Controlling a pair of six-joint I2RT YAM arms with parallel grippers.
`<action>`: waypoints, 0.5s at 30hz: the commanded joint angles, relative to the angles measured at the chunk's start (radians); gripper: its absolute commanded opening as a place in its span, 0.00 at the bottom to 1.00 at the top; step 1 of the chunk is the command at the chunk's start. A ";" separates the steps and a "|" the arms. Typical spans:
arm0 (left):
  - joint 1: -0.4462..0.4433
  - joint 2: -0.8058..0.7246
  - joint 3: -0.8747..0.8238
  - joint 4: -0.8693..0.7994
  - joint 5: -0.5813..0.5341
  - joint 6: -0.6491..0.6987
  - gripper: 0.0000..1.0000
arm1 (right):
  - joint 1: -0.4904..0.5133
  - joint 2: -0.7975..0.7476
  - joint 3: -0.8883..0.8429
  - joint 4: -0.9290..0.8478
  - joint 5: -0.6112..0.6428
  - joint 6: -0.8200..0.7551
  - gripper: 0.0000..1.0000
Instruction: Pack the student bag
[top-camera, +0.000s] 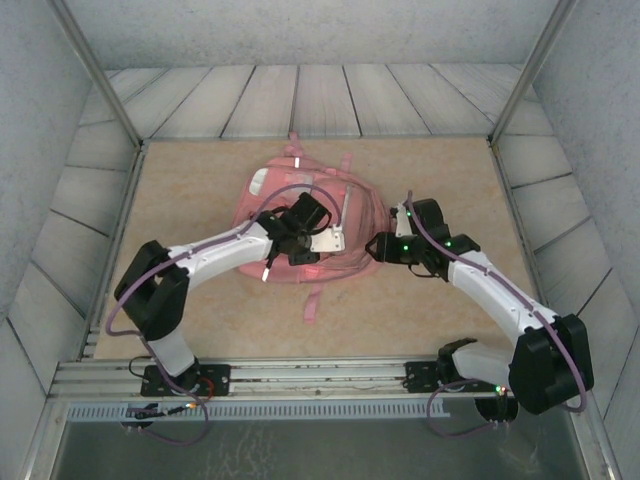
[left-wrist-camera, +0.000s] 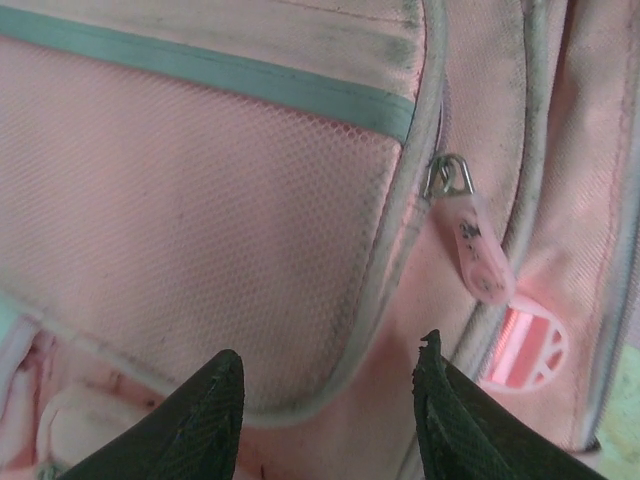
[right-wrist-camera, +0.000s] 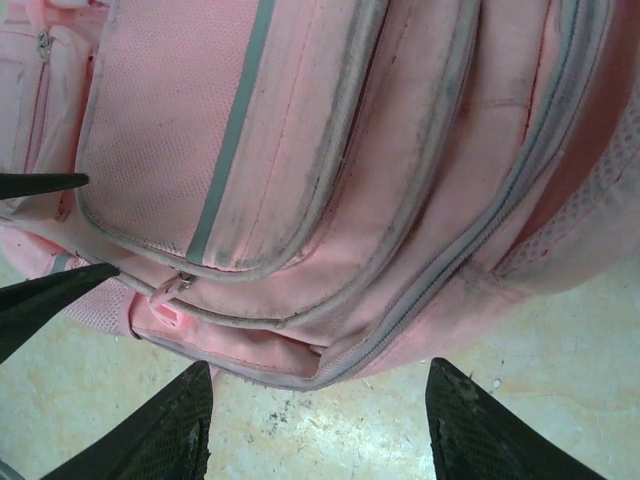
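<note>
Lying flat at the centre of the table (top-camera: 200, 310), the bag (top-camera: 360, 215) has its front pockets facing up. The left gripper (left-wrist-camera: 330, 350) is over the mesh pocket (left-wrist-camera: 200, 230), fingers spread and grasping nothing; a zip pull (left-wrist-camera: 470, 245) lies just beside the right finger. The right gripper (right-wrist-camera: 320, 367) is at the bag's right edge, fingers released over bare table, grasping nothing.

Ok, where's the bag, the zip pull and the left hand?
bag (top-camera: 362, 222): top view, on a bare patch of its pink fabric.
zip pull (left-wrist-camera: 476, 248): left wrist view, middle of the pink tab.
left hand (left-wrist-camera: 330, 350): left wrist view, midway between its two black fingertips.
</note>
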 joint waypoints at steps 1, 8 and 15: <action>0.000 0.036 0.047 -0.025 0.008 0.054 0.48 | -0.002 -0.032 -0.019 -0.010 0.004 0.022 0.57; 0.010 0.119 0.078 -0.013 -0.037 0.061 0.33 | -0.002 -0.048 -0.055 0.022 -0.015 0.056 0.57; 0.028 0.112 0.085 0.027 0.005 0.027 0.21 | -0.002 -0.071 -0.082 0.043 -0.033 0.067 0.57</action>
